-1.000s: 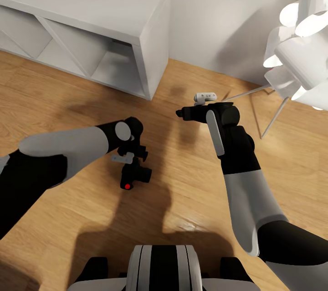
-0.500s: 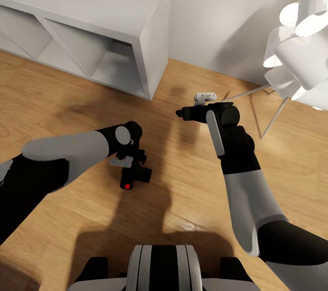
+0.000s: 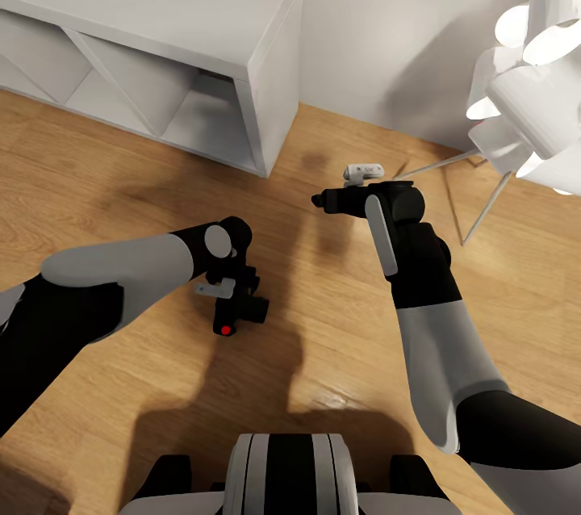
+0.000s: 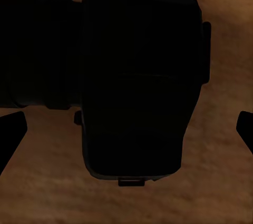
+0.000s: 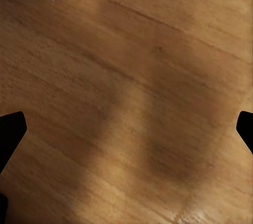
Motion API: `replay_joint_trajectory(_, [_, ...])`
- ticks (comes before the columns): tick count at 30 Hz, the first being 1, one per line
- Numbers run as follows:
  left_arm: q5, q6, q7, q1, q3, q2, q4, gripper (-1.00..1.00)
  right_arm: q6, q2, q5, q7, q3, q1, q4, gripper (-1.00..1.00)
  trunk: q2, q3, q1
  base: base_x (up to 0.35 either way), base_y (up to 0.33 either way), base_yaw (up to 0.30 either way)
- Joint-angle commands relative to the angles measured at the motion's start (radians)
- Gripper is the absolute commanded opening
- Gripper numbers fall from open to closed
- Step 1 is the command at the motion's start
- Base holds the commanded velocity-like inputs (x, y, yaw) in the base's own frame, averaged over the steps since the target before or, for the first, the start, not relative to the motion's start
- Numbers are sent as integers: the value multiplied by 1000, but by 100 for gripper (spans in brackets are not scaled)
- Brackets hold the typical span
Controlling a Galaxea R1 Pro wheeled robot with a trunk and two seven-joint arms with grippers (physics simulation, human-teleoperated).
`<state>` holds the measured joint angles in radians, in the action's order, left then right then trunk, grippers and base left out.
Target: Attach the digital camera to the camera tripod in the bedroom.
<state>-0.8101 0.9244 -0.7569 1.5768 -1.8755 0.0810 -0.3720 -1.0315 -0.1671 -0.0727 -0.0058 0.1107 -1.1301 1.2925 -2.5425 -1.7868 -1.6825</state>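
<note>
Digital camera (image 3: pixel 236 313) lies on the wood plank floor (image 3: pixel 339 337), left of centre and near the robot, red button (image 3: pixel 225 329) facing up. Left gripper (image 3: pixel 228 286) is poised directly above it. In the left wrist view the camera body (image 4: pixel 139 87) sits squarely between the two fingertips (image 4: pixel 10 134), which are spread wide at either edge with bare floor between them and the body; nothing is gripped. The placement is judged to be a top-down pick line-up: fingers straddling the body, lens barrel off to one side so the pads would close on the flat sides.

Right gripper (image 3: pixel 320 199) is held out over open floor, farther away and to the right. Its fingertips (image 5: pixel 11 129) are wide apart, with only planks between; nothing is held. It is judged to be parked clear of the pick.

White cube shelf (image 3: pixel 202 31) stands far left against the wall; white floor lamp (image 3: pixel 524 95) far right. The small white object (image 3: pixel 362 172) at the right gripper is its wrist camera.
</note>
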Motion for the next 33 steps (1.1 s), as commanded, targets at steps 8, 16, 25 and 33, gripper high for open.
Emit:
replay_joint_trajectory(8, [-1,1,4,0,-2,0,-1,100,-4,0,-4,-1,0,0,1,100,0,-1,0,0,0,0])
replay_joint_trajectory(16, [-2,1,14,-1,-3,0,-1,100,-4,0,-4,-1,0,0,1,100,0,-1,0,0,0,0])
replay_joint_trajectory(25, [-18,1,22,-9,-2,0,0,100,-4,0,-4,-1,0,0,1,100,0,-1,0,0,0,0])
replay_joint_trajectory(33, [-33,1,31,-19,-2,1,9,100,-4,0,-4,0,0,0,1,100,0,-1,0,0,0,0])
